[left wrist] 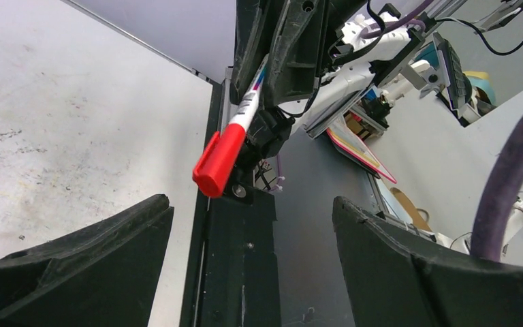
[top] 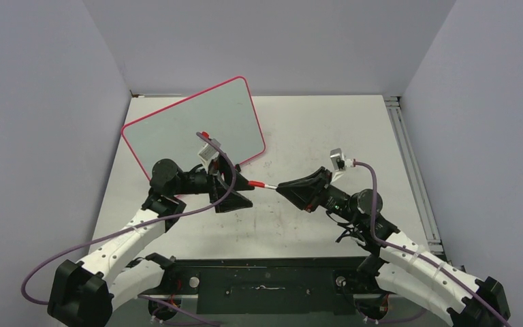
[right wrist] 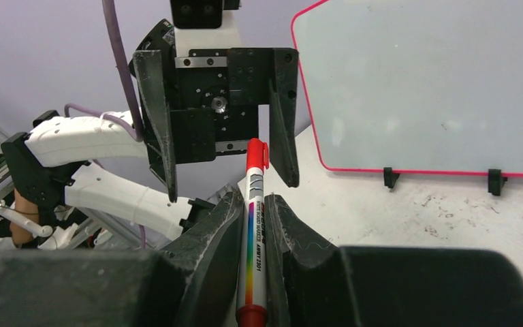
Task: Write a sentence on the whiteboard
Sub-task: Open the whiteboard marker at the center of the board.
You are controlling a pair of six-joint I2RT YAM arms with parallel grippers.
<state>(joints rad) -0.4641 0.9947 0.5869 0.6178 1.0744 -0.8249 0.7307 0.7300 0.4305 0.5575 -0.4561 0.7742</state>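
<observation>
Scene: two robot arms met nose to nose above the middle of a scuffed white desk [top: 327,136].
Whiteboard [top: 194,126]: it stood propped on one long edge at the far left of the desk, behind the left arm. It rested on two black clip feet [right wrist: 390,178], and its pale surface looked blank.
Marker [right wrist: 254,225]: a white pen with a rainbow-striped label was held roughly level between the arms. Its red cap [right wrist: 257,153] was on and pointed toward the left arm.
Right gripper [right wrist: 253,204]: its jaws were clamped on the marker's barrel.
Left gripper [left wrist: 250,204]: its jaws were spread wide with the cap's end in the gap between them. As far as the views showed, they touched nothing.
Step in hand: probably uncapping the pen, with no writing begun.
Next move: the left jaws would likely need to close squarely on the cap alone. A straight pull along the pen's length would then free it while the right grip held firm. The marker sat nearer one finger, so centring first looked wise.
</observation>
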